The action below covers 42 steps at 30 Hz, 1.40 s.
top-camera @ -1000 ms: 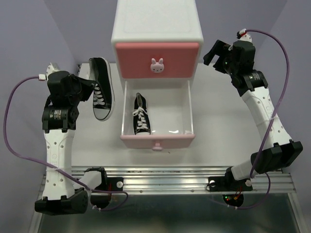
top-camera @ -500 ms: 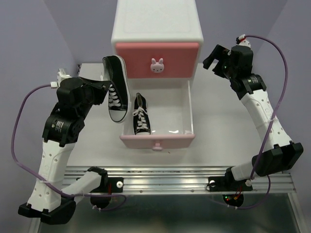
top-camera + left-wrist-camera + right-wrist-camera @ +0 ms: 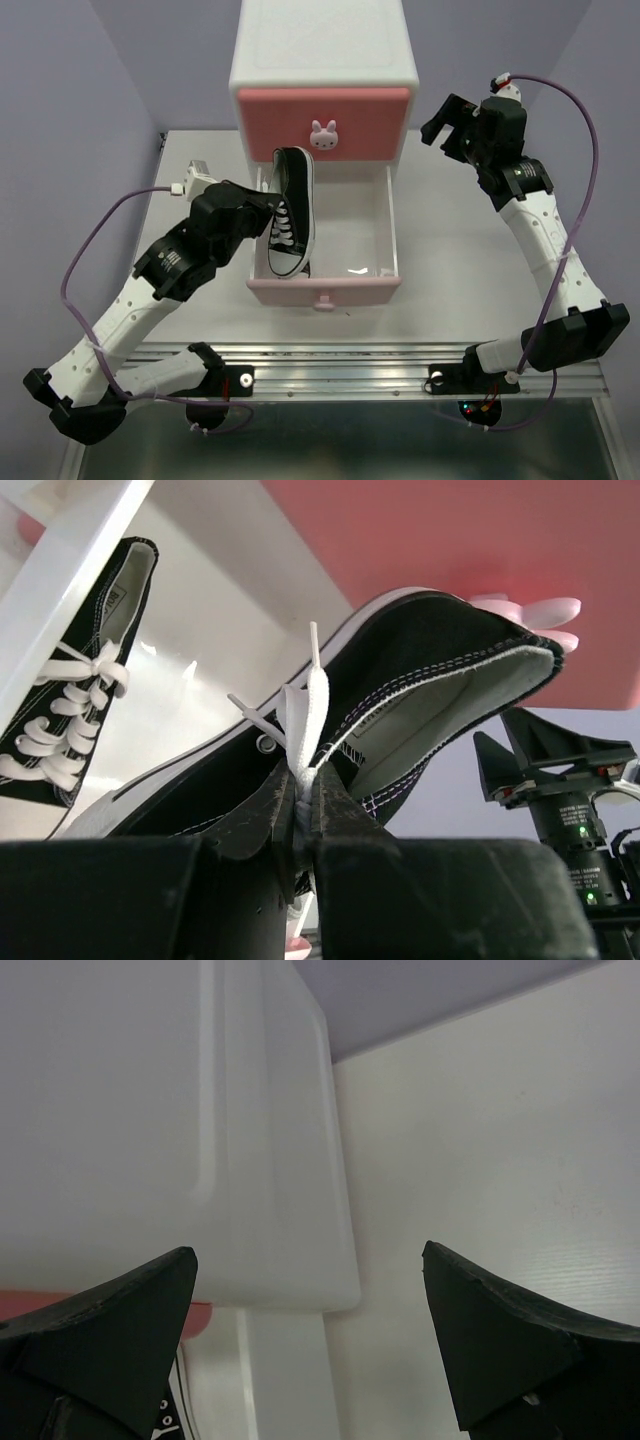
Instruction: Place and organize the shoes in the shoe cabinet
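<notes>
At the cabinet, over its open lower drawer, my left hand grips a black shoe above its mate, pinched shut at the lace; if the lace slips, the shoe could drop crooked onto the mate.

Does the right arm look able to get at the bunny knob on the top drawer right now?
Probably yes. The right gripper hangs open beside the cabinet, and the knob is uncovered; the held black shoe crowds only its far side.
</notes>
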Tool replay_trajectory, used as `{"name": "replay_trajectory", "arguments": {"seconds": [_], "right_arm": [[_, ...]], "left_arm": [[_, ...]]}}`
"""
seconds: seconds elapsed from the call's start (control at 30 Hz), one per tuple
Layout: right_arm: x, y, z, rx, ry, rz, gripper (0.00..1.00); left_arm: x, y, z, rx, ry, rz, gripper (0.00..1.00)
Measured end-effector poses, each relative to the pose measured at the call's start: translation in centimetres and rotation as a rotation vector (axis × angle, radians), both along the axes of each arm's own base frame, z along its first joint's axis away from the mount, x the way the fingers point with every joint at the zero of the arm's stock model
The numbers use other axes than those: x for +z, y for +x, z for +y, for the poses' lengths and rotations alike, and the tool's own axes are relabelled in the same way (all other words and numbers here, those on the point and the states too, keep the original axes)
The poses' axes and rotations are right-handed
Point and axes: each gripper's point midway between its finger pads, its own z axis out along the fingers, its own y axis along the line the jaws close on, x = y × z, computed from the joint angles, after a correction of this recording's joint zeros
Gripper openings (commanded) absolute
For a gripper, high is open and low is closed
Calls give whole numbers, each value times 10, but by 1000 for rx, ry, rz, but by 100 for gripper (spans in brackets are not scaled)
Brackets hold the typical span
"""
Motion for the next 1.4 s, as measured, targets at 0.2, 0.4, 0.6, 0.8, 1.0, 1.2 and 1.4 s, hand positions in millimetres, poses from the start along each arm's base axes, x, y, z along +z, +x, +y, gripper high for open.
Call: {"name": "replay_trajectory", "arguments": {"seconds": [0.2,0.4,0.6,0.8,1.0,1.2,1.4], "right_arm": [[2,-1,-2,2,-17,-6,100],[3,-2,-3,2,-27,-10,100],[3,-4,-4,0,-31,-12,100],[4,-9,-6,-9,-34,-17,100],[2,-14,-9,-18,-36,-16,100],[1,-15,-10,-22,-38,-14,100],[0,-15,-11,-24,-39,-13,100]], "left_arm": [[-20,10,-7,38,1,-1,0],[-34,20,-17,83,-5,21,0],[-48,30,-23,124,-9,44,0],[-54,30,-39,110,-31,61,0],[-77,22,-72,50,-6,110,0],[-99,18,-84,22,41,146,0],[-118,20,-81,45,68,176,0]]}}
